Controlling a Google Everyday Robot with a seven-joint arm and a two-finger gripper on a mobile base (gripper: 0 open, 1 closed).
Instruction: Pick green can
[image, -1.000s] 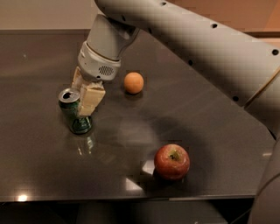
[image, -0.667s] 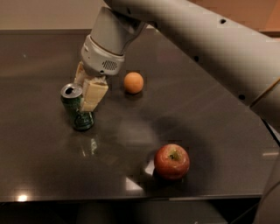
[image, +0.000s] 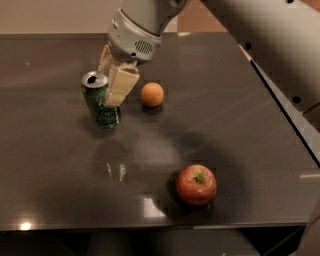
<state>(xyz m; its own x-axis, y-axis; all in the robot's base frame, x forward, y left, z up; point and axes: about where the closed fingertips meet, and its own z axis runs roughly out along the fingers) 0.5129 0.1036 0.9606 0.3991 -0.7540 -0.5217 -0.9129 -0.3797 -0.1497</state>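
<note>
The green can (image: 101, 111) is dark green with pale markings and a silver top with a pull-tab hole. It is held in the air above the left middle of the dark table (image: 240, 130), tilted slightly. My gripper (image: 108, 90) comes down from the top of the view and is shut on the green can. One pale finger (image: 120, 85) lies against the can's right side. The other finger (image: 104, 54) is behind the can, and its tip is hidden.
A small orange (image: 152, 94) lies just right of the can and gripper. A red apple (image: 196, 184) lies nearer the front edge at the right. My arm's large white links cross the top right of the view. The table's right edge (image: 285, 115) runs diagonally.
The gripper and the green can have shifted up and to the right together, and the can now leans a little. The orange and the apple have stayed where they were on the table.
</note>
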